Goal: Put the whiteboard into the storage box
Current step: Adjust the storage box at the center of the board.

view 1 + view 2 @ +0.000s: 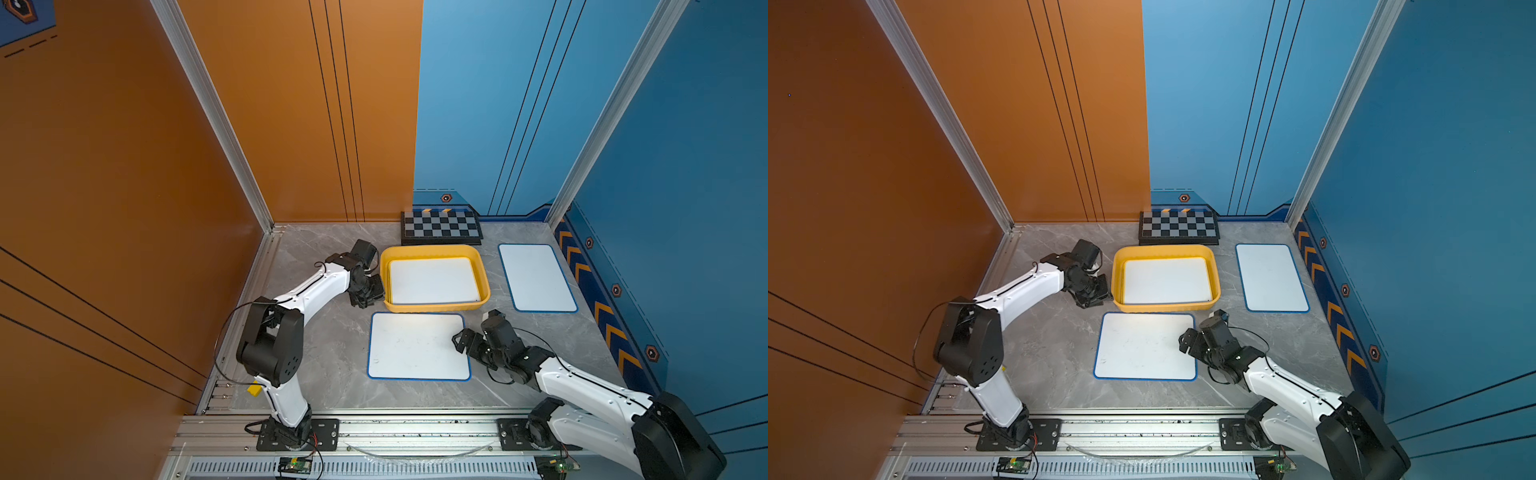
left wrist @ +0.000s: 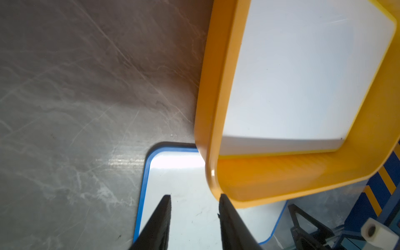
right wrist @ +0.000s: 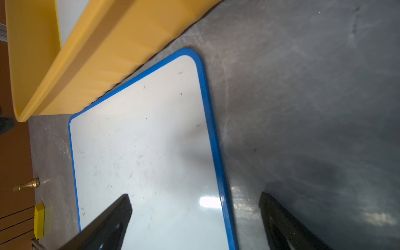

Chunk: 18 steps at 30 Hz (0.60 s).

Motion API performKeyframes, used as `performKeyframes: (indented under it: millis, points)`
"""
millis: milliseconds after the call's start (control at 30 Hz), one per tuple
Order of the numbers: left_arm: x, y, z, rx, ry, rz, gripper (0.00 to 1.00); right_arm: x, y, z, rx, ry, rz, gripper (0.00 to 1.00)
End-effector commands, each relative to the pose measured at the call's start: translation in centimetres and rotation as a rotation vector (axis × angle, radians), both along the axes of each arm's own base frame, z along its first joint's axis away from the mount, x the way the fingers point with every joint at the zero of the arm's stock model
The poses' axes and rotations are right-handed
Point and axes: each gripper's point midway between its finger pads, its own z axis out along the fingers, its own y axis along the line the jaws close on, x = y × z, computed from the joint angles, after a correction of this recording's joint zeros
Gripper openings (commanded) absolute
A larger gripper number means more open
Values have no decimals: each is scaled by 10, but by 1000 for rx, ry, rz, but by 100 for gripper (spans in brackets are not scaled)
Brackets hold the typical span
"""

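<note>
Grey marble bench [image 1: 332,357]: box [image 1: 432,308] already has a board [image 1: 434,280] in it, next whiteboard [image 1: 417,347] lies flat just in front. Right gripper [image 3: 194,200]: jaws gape astride its right edge. Left gripper [image 2: 194,196]: jaws apart, empty, beside the box. Next, I reckon: pinch that edge, lift.

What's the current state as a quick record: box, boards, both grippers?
storage box: yellow, mid-table, in front of the checkerboard
whiteboard in the box: lying flat; whether more lie under it is unclear
near whiteboard: blue-framed, flat on the table just in front of the box
right whiteboard: blue-framed, flat on the table, right of the box
left gripper: open, empty, beside the box's left wall
right gripper: open, empty, jaws either side of the near whiteboard's right edge
still outside box: two whiteboards
</note>
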Motion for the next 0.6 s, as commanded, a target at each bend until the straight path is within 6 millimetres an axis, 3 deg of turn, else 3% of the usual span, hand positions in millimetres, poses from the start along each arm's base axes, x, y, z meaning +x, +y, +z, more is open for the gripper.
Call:
performKeyframes:
  millis: [0,133,300,567]
  points:
    - [-27,23,4,56,0,-4,40,-56,-36,-54,-170,247,14,95]
    - [-59,36,-9,95,20,-11,41,-56,-36,-56,-182,256,23,95]
    - [-98,47,-45,178,107,-42,42,-57,-29,-62,-186,270,47,95]
    - [-121,38,-60,235,116,-113,46,-61,-18,-66,-224,286,105,95]
